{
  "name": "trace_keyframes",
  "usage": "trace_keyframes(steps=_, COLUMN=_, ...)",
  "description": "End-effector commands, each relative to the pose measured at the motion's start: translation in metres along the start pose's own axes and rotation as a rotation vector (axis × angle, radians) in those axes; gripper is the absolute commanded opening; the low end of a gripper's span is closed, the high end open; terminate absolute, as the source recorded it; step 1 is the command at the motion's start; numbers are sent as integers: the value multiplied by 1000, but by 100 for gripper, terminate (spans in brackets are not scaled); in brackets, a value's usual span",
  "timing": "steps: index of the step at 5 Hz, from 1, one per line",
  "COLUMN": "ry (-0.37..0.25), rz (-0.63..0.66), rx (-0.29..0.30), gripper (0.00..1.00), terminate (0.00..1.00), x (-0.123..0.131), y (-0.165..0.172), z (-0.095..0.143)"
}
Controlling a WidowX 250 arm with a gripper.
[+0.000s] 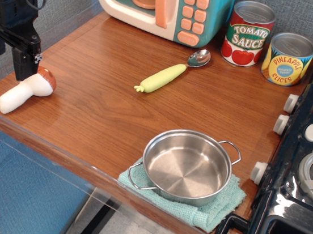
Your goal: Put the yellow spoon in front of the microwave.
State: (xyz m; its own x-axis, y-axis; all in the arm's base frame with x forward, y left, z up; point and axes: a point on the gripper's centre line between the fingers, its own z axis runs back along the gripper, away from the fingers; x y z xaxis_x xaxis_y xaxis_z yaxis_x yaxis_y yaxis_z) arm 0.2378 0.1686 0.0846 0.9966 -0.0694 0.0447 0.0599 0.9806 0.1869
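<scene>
The yellow spoon (169,73) lies on the wooden counter, silver bowl toward the back right and yellow-green handle toward the front left. It sits just in front of the teal and cream microwave (167,7) at the back. My gripper (24,69) is at the far left of the counter, pointing down right beside the cap of a toy mushroom (25,91). It is far from the spoon. I cannot tell whether its fingers are open or shut, and it holds nothing that I can see.
A tomato sauce can (247,34) and a pineapple slices can (288,59) stand at the back right. A steel pot (186,166) sits on a green cloth (213,209) at the front. A black toy stove (304,169) fills the right side.
</scene>
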Motion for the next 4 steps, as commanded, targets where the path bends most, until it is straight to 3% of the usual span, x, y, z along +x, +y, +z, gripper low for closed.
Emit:
trace_keyframes(steps=1, ry=0, rz=0, rx=0, gripper=100, terminate=0, x=0, y=0, z=0)
trace_keyframes(steps=3, ry=-90, rz=-148, rx=-72, gripper=100, terminate=0, x=44, y=-27, z=31)
trace_keyframes(steps=4, ry=-80, rz=-165, rx=-112, gripper=100, terminate=0, x=90, y=-51, z=29)
